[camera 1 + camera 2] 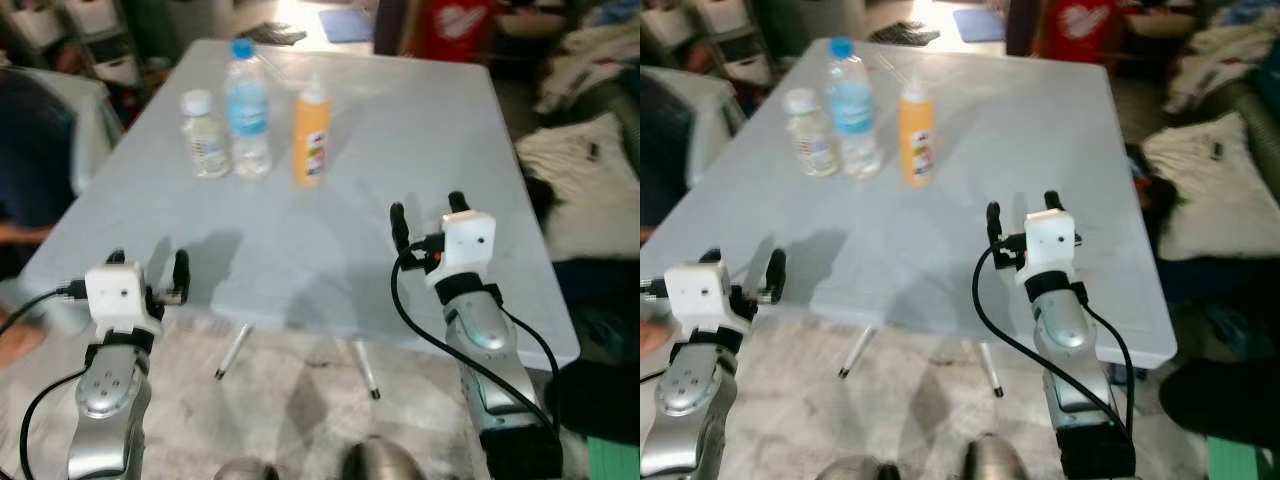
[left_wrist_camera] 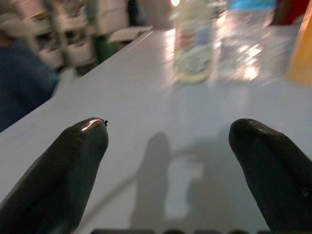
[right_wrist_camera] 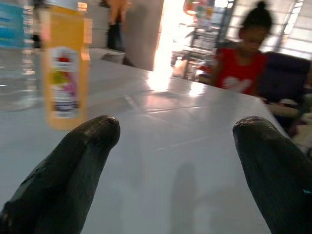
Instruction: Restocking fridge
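Three bottles stand upright in a row on the far left part of a pale grey table (image 1: 400,130): a small clear bottle with a white cap (image 1: 204,135), a taller water bottle with a blue cap (image 1: 247,110), and an orange juice bottle (image 1: 312,133). My left gripper (image 1: 148,266) is open at the table's near left edge, with nothing between its fingers. Over the near right part of the table my right gripper (image 1: 428,220) is open and empty too. The orange bottle (image 3: 64,68) stands ahead of the right gripper's fingers (image 3: 83,161).
The table stands on thin metal legs (image 1: 232,352) over a mottled floor. A person in a red top (image 3: 243,58) sits beyond the far edge. Another person in dark blue (image 1: 25,160) is at the left. Piled cloth (image 1: 585,190) lies to the right.
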Controlling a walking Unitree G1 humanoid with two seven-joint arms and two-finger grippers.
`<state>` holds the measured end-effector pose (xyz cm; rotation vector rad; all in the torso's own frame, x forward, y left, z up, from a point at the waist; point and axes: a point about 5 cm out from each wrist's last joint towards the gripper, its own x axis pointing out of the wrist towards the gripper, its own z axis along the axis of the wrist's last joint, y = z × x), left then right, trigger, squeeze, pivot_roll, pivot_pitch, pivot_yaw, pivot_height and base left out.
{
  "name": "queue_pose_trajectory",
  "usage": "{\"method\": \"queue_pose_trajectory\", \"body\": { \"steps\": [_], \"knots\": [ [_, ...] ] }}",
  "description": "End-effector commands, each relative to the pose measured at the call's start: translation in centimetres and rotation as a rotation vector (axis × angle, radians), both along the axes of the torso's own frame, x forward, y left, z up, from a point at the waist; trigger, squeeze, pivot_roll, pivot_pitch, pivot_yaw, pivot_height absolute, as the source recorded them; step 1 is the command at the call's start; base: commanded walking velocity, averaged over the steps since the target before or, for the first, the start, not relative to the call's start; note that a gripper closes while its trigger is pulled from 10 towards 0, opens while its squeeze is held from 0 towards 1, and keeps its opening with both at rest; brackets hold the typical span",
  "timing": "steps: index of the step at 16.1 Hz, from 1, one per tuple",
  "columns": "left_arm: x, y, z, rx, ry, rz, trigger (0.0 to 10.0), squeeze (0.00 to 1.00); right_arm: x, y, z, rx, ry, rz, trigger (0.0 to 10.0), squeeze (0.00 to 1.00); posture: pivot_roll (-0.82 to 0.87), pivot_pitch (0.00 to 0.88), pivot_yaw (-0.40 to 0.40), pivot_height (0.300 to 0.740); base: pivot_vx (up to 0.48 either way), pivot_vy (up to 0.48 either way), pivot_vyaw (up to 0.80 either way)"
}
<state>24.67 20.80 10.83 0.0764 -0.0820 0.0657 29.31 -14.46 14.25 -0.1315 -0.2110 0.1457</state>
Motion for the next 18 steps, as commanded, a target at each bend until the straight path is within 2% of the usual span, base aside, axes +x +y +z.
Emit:
{"method": "queue_pose_trajectory", "body": {
  "steps": [1, 3, 11, 14, 18],
  "knots": [
    [0.0, -0.5, -0.4, -0.014, 0.011, -0.011, 10.0, 0.0, -0.2, -0.5, 0.0, -0.009, 0.001, -0.011, 10.0, 0.0, -0.03, 0.072, 0.01, 0.74, 0.3, 0.375, 0.0],
    [0.1, -0.7, -0.4, 0.001, 0.006, -0.022, 10.0, 0.0, -0.2, -0.5, 0.0, -0.011, 0.0, -0.012, 10.0, 0.0, -0.03, 0.073, 0.011, 0.74, 0.274, 0.394, 0.0],
    [0.4, -1.2, -0.2, 0.001, -0.009, -0.036, 10.0, 0.0, 0.0, -0.2, 0.3, -0.035, -0.012, 0.006, 10.0, 0.0, -0.02, 0.082, 0.016, 0.74, 0.0, 0.0, 0.0],
    [0.2, -1.8, -0.3, 0.016, -0.009, -0.062, 10.0, 0.0, 1.7, -1.6, 1.2, -0.051, -0.036, -0.033, 10.0, 0.0, -0.01, 0.102, 0.021, 0.74, 0.0, 0.0, 0.0],
    [0.0, -1.5, -0.1, 0.026, -0.008, -0.06, 10.0, 0.0, 3.5, -2.3, 2.3, -0.056, -0.055, -0.039, 10.0, 0.0, 0.0, 0.12, 0.036, 0.74, 0.0, 0.0, 0.0]
  ]
}}
